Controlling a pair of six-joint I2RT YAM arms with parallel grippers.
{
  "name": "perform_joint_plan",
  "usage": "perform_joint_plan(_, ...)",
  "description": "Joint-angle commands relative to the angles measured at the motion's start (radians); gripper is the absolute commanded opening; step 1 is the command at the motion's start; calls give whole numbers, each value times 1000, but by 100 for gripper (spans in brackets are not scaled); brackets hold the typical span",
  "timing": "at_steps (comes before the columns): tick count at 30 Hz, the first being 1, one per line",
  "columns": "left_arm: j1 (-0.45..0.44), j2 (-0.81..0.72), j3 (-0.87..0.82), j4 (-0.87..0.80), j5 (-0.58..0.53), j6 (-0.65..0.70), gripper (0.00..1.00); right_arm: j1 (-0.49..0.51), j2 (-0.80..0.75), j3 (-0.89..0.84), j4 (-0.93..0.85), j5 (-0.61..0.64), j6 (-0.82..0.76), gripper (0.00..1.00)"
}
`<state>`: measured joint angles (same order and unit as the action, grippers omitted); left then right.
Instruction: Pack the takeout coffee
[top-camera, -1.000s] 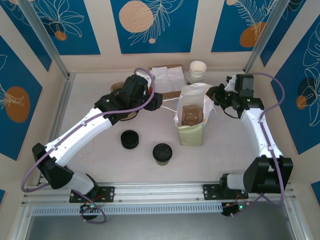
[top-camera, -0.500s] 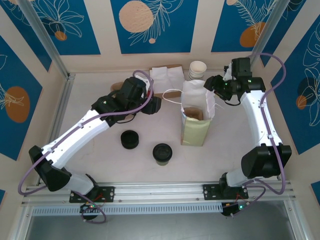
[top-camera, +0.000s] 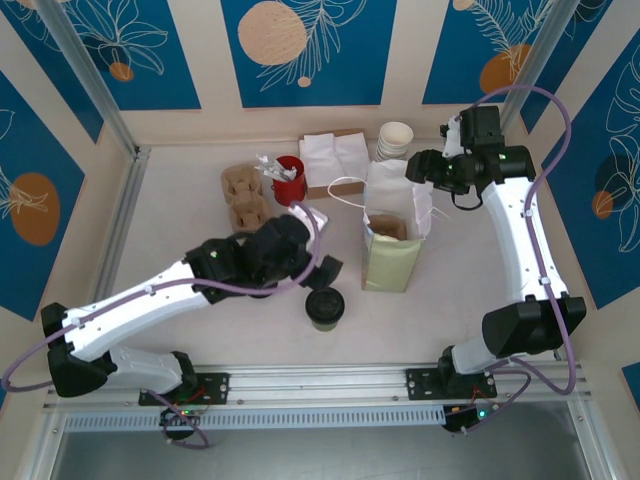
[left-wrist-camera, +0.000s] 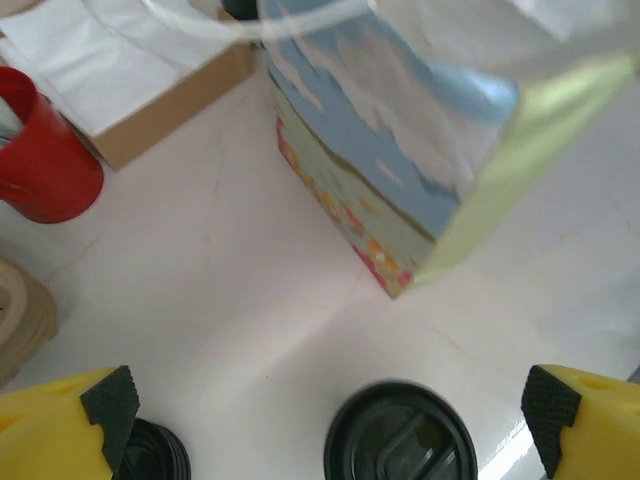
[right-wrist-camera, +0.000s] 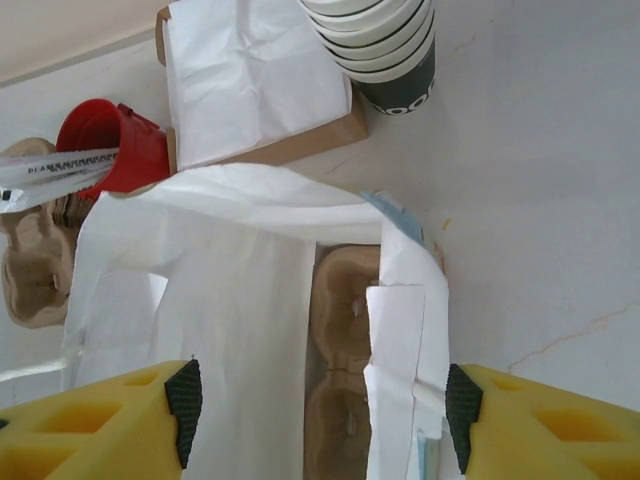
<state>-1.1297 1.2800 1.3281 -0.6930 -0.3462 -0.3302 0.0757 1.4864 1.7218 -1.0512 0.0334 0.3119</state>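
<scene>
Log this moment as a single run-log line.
left end effector: open, at takeout coffee, not gripping | right end effector: open, above paper bag mouth | coffee: lidded, on table, outside bag

left pincer (top-camera: 325, 272) swung forward from the back to the takeout coffee (top-camera: 325, 306), red cup (top-camera: 289, 180) uncovered

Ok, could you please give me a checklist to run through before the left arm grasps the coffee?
1. Left gripper jaws open: ok.
2. Coffee upright, lid on: ok.
3. Coffee between the jaws: not yet.
4. Jaws low enough to grip: cannot tell.
5. Bag upright, mouth open: ok.
6. Right gripper clear of the mouth: cannot tell.
</scene>
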Motion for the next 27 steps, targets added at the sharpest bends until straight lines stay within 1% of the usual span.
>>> perform_joint_plan(1,-70,4,-47,-6,-83,-17,100,0,-52,-4,-39,-28,-39,68)
perform_joint_plan(4,-126,32,-82,-10,-81,-48,100,0,-63,-15,-57,-31,-38,68)
perform_joint_plan(9,-150,79,-148,24,-1,-141,100,-1,-94,-46,-65,-29,-38,68)
perform_joint_plan(15,-155,144,-162,5,-2,-246,100,-1,-105,-70,-62,-45,-41,68)
perform_joint_plan(19,-162,170,-155,17,4,-271,100,-2,-99,-77,-60,-58,-43,68)
perform_joint_plan(23,-164,184,-137,-20,-40,-298,100,-4,-94,-79,-52,-85,-44,68)
perform_joint_plan(27,-164,190,-136,-28,-51,-311,100,-8,-91,-72,-46,-90,-42,68)
